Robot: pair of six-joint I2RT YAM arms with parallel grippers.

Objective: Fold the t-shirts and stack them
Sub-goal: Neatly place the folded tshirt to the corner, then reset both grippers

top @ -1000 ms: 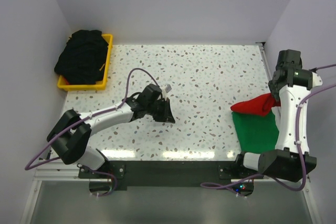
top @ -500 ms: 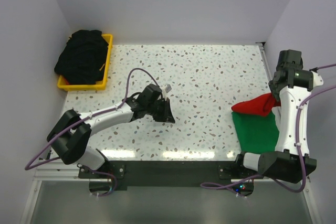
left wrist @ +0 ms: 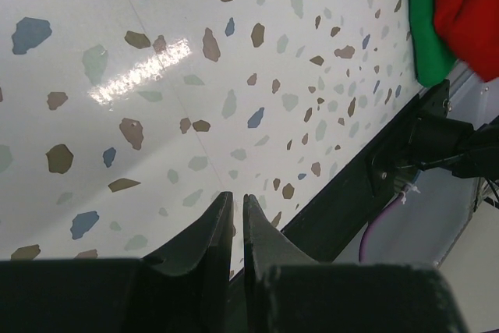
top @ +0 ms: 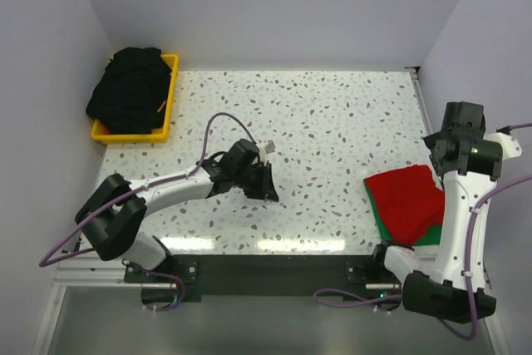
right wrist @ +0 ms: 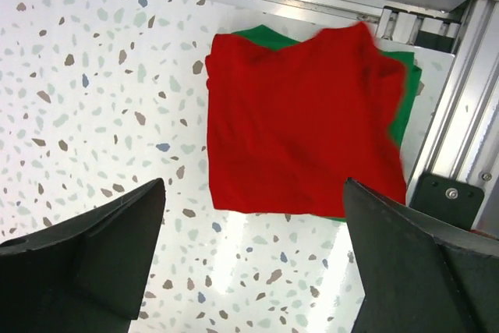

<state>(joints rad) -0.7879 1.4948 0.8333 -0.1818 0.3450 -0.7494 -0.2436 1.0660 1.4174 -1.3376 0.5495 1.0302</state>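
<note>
far left: black cloth t-shirts (top: 129, 89) heaped in a yellow plastic tray (top: 172, 89), far corner.
left gripper (left wrist: 238, 220): jaws all but closed, empty, over the speckled white table (top: 332, 122).
right edge: bright red cloth t-shirt (right wrist: 300, 126) folded near-square atop a green cloth t-shirt (right wrist: 405, 107); edges slightly skewed, no clear long axis.
right gripper (right wrist: 251, 193): spread wide above the stack, holding nothing.
</note>
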